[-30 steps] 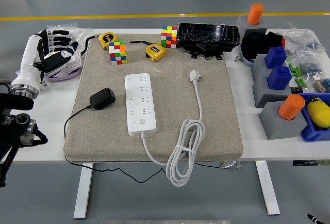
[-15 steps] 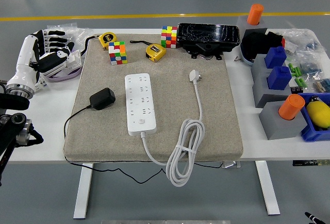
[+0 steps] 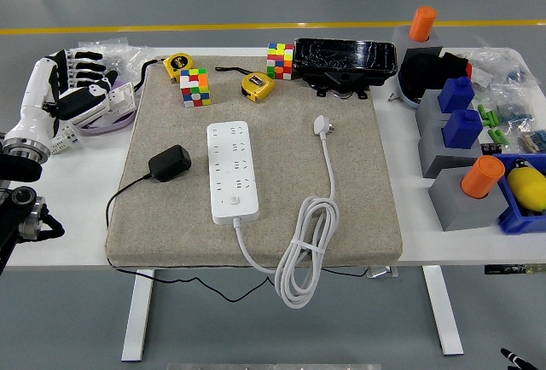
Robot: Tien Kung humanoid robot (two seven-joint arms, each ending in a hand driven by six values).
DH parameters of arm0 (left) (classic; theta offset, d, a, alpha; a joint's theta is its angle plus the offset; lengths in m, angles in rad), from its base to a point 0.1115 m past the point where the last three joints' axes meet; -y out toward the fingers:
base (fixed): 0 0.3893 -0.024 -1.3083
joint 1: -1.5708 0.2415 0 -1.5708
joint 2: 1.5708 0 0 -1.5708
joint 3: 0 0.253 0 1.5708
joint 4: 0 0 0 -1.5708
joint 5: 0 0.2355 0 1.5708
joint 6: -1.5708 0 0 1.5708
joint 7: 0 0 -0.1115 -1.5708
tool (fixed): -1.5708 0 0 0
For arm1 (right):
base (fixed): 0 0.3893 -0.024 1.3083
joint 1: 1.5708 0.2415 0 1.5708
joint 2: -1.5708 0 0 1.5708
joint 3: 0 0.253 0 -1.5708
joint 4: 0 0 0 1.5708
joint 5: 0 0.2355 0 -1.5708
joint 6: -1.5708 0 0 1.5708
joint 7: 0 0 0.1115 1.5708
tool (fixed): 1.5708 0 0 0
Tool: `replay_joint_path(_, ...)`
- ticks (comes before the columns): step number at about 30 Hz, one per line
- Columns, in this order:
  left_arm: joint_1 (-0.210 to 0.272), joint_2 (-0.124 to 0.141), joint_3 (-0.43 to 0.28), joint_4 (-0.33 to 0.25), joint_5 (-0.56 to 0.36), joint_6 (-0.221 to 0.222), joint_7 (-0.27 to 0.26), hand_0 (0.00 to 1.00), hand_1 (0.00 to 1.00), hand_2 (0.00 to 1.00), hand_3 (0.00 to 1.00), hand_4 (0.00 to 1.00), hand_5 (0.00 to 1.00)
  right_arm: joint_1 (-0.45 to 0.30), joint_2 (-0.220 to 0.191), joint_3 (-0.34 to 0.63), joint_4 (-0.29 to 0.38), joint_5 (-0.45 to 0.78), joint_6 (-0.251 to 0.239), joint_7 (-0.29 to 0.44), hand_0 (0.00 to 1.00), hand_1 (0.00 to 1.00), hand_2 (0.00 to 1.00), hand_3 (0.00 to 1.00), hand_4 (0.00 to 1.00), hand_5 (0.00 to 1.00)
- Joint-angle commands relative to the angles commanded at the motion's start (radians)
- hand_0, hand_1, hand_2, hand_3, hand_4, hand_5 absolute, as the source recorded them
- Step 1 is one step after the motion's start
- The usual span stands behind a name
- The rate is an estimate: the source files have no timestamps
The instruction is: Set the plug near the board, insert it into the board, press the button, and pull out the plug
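— Lying where, plug (image 3: 169, 163)?
— Flat on mat (image 3: 256, 242), black, just left of white board (image 3: 233, 171), apart from it, touched by nothing.
— Left hand (image 3: 78, 89)?
— Hovering at table's (image 3: 81, 208) far left, fingers spread, holding nothing.
— Right?
— Almost out of view, just a fingertip showing at the bottom right corner.

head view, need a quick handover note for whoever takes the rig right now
Left hand: at the table's far left edge, fingers spread, holding nothing, well away from the job's things.
Right hand: almost out of view, just a fingertip showing at the bottom right corner.
Black plug: lying loose on the grey mat, just left of the white power strip, not inserted.
The strip's own white plug lies on the mat to its right, cord coiled at the near edge.
Done: the plug lies beside the board, nothing more.
Left: grasp the plug, insert it, press the strip's button, pull it out.
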Motion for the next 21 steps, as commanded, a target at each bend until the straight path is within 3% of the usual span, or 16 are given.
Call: replay_joint_path(21,0.038,0.027,0.003,0.017,-0.003,-0.012,0.004,0.484,0.551,0.552,0.57,0.765,0.203,0.0,0.002,-0.039,-0.003,0.005,-0.002,0.007,0.669,0.681,0.692,0.599,0.934,0.536)
